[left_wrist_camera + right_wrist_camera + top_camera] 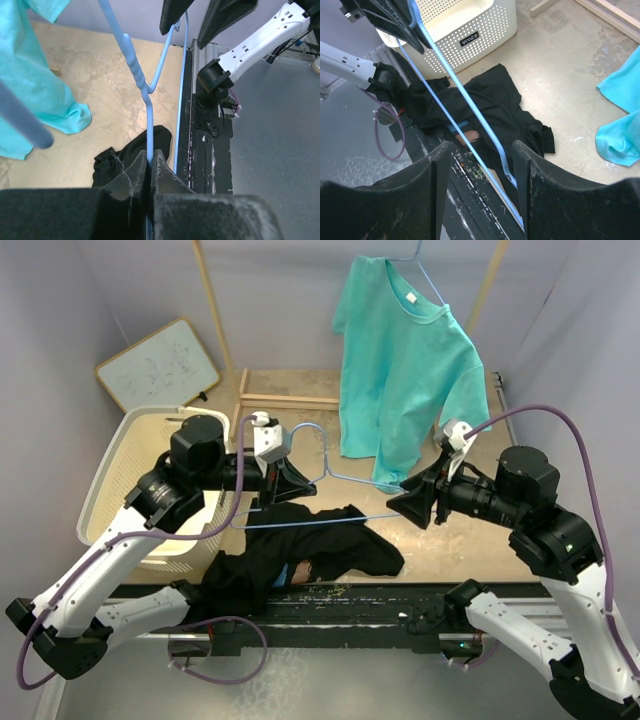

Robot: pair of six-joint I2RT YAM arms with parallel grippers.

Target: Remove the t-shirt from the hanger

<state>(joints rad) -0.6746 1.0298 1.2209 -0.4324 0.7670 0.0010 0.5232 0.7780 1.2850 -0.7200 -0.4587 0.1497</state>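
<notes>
Hanger (330,476), blue wire, bare: held above the tabletop (455,550), its wire pinched tight in the left pincer (150,167). Right pincer (482,147) wide, fingers either side of the hanger's lower bars (contact unclear). Black shirt (320,550) crumpled on the tabletop beneath, near edge. Teal shirt (400,370) hangs behind.

Pale lilac-grey walls (90,300), evenly lit, on three sides. Worn tan tabletop (470,540), centre. Wooden rack (213,320), rear. Scribbled whiteboard (160,365) leaning in the upper-left corner. Cream perforated basket (100,495), left. Black rail (340,602) ran along the bottom edge.
</notes>
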